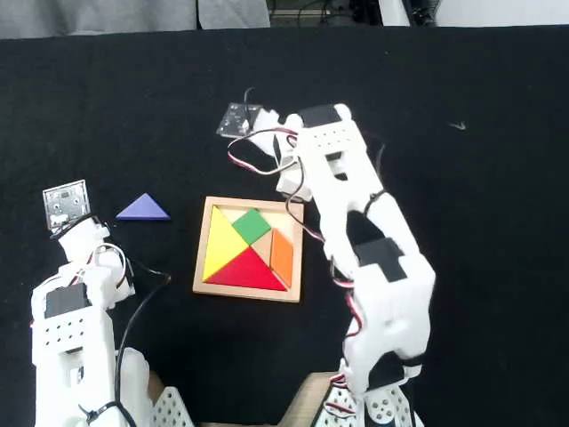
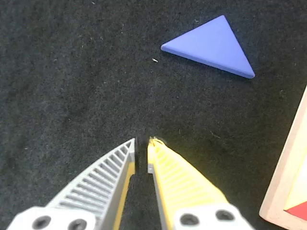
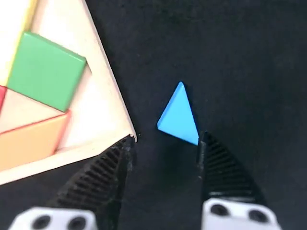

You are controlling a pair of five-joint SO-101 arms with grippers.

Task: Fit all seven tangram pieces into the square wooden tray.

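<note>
The square wooden tray lies mid-table and holds a yellow triangle, a red triangle, a green square and an orange piece. A purple triangle lies on the cloth left of the tray. My left gripper is shut and empty, a short way from that purple triangle. My right gripper is open just outside a tray corner. A small blue triangle lies just ahead of the gap between its fingers, one fingertip at its corner.
Black cloth covers the table. The right arm stretches over the tray's right rim and far right corner. The left arm stands at the near left. Bare wood shows inside the tray beside the green square.
</note>
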